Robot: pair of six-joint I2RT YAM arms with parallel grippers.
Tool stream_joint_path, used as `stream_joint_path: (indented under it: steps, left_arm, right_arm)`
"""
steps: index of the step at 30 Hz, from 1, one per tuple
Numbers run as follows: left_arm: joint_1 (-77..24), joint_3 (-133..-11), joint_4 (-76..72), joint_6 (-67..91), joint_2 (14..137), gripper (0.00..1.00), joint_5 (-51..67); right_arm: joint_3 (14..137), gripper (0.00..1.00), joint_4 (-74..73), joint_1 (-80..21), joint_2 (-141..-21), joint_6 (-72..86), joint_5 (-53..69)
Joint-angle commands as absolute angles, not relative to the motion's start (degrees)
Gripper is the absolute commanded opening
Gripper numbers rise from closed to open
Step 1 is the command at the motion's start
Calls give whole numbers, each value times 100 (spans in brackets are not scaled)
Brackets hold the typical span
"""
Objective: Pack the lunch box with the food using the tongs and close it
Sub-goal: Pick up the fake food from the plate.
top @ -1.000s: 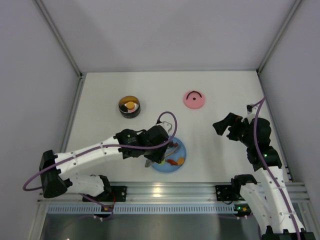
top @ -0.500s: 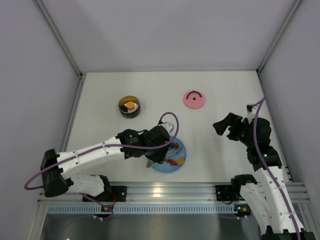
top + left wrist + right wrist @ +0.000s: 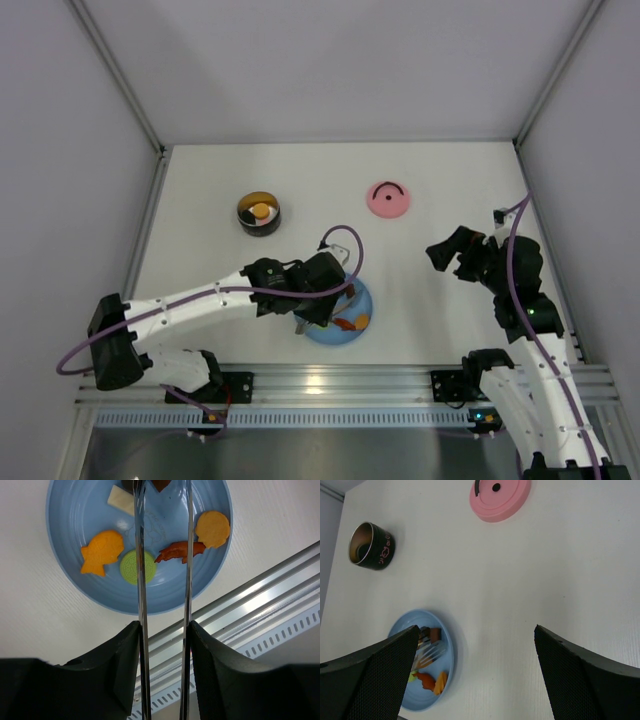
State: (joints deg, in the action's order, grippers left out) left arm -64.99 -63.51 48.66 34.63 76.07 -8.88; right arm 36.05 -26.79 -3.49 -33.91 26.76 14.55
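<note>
My left gripper (image 3: 163,628) is shut on the silver tongs (image 3: 139,555), whose two slim arms run up between my fingers and stand apart over the blue plate (image 3: 70,510). On the plate lies food: an orange fish (image 3: 101,551), a green disc (image 3: 138,566), a red-brown piece (image 3: 180,551), an orange shell (image 3: 213,528) and a pale slab (image 3: 121,500). The lunch box (image 3: 259,213) stands at the back left with an orange piece inside. Its pink lid (image 3: 388,199) lies apart at the back right. My right gripper (image 3: 475,628) hangs open and empty above the table.
The left arm (image 3: 200,300) stretches from the near left across to the plate (image 3: 364,298). A metal rail (image 3: 330,380) runs along the near table edge just below the plate. White walls enclose the table on three sides.
My left arm has shifted slightly right, keeping the tongs over the plate. The right arm, lunch box and lid have not moved.
</note>
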Motion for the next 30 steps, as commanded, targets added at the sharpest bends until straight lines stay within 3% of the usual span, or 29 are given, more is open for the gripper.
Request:
stream_joint_path:
  steps: [1,11,15,25,30]
  left_arm:
    - [-6521,-6442,4658,3577,7646,48,-1177]
    - [-6521,-6530,4729,3630,7629,47,-1318]
    - [-6521,-6513,4702,3630,7629,43,-1275]
    - [-6521,-6556,4851,3612,7418,23,-1266]
    - [-6521,-6732,5097,3656,7076,21,-1414]
  right_arm:
    - [3621,96,-2733,-264,-3305,2549,1380]
    - [3612,96,-2769,-255,-3270,2522,1336]
    - [3612,96,-2777,-255,-3261,2522,1345]
    - [3630,96,-2777,-264,-3269,2531,1336]
    - [3647,96,-2777,-264,-3270,2531,1336]
